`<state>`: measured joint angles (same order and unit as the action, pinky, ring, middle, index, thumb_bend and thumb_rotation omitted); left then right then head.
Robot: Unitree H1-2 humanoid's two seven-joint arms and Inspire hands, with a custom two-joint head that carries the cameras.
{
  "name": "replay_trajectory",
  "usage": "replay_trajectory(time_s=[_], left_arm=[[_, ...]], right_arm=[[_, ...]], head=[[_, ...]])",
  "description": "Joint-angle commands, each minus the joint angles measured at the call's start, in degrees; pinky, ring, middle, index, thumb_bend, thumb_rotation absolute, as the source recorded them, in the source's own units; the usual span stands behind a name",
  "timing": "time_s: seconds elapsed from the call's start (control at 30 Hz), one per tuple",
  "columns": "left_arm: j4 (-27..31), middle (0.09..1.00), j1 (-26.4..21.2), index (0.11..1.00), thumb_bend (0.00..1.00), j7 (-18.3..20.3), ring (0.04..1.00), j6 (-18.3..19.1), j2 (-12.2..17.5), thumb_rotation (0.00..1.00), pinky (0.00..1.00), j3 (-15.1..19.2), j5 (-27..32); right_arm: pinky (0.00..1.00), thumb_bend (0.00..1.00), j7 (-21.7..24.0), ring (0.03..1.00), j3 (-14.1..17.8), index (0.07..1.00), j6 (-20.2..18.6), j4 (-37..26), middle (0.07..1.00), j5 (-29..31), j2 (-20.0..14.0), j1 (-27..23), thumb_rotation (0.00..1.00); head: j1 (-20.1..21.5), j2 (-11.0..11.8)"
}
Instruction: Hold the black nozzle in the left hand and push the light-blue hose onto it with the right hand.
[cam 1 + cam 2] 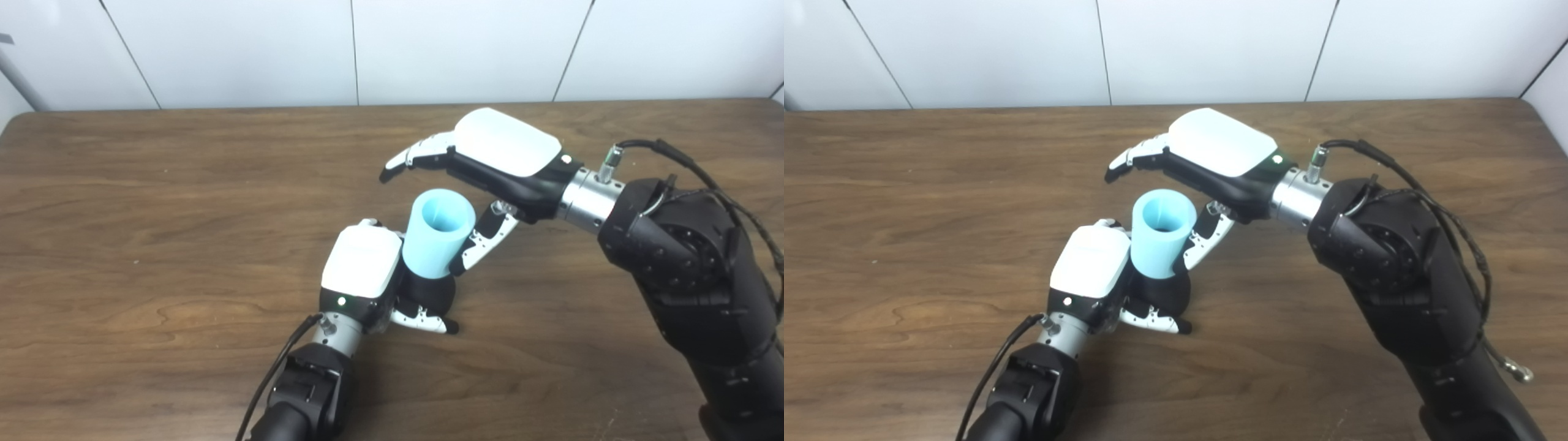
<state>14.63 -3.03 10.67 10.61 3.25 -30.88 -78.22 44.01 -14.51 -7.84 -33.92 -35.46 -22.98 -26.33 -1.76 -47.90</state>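
Note:
The black nozzle point(432, 293) stands upright on the table, held by my left hand point(367, 272), whose fingers wrap its base. The light-blue hose point(438, 233), a short open tube, sits on top of the nozzle, tilted slightly toward the right. My right hand point(490, 159) hovers just beyond and right of the hose with its fingers spread. Its thumb point(484, 242) lies against the hose's right side, while the other fingers point(416, 156) stretch out above the tube without touching it.
The brown wooden table point(153, 245) carries nothing else in view. A white panelled wall point(245, 49) runs behind its far edge. My right forearm point(692, 269) with its cable fills the right side.

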Motion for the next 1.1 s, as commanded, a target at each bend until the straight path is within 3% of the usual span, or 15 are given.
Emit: replay_trajectory(time_s=[0.0,0.27,0.5,0.7,0.9,1.07], left_arm=[[-0.15,0.497,0.49,0.482,0.52,0.78,0.604,-0.39,-0.19,0.0,0.79,-0.25,0.35],[-0.09,0.486,0.58,0.489,0.52,0.94,0.601,-0.28,0.0,0.0,0.79,-0.14,0.61],[-0.3,0.466,0.76,0.498,0.52,-0.76,0.586,-0.59,-0.43,0.0,0.78,1.38,4.71],[-0.99,0.446,0.45,0.503,0.52,-2.38,0.557,-1.01,-0.07,0.0,0.69,2.34,7.35],[-1.22,0.455,0.15,0.498,0.52,-2.29,0.562,-0.6,0.23,0.0,0.7,3.25,8.92],[-1.22,0.453,-0.13,0.496,0.52,-1.98,0.558,-0.35,0.55,0.0,0.69,3.78,9.54]], right_arm=[[0.73,0.98,-0.44,0.843,1.38,0.846,-1.76,-2.44,0.845,0.43,-0.36,-1.61,0.24],[0.79,1.0,-1.09,0.937,2.58,0.915,-5.27,-4.23,0.952,1.54,0.07,-1.55,0.31],[0.8,1.0,0.48,0.942,3.82,0.912,-8.79,-7.73,0.945,3.36,-2.04,-1.45,0.37],[0.82,1.0,3.28,0.956,5.28,0.916,-13.56,-12.87,0.946,5.04,-5.42,0.04,0.38],[0.83,0.9,0.02,0.948,7.68,0.917,-9.78,-15.77,0.944,7.01,-7.16,5.58,0.48],[0.86,0.71,-2.64,0.969,8.61,0.909,-5.64,-17.09,0.963,7.39,-6.9,9.22,0.7]], head=[[-0.03,-0.03],[-0.09,0.17],[-0.2,0.19],[-0.56,0.35],[-0.47,0.52],[-0.47,0.52]])
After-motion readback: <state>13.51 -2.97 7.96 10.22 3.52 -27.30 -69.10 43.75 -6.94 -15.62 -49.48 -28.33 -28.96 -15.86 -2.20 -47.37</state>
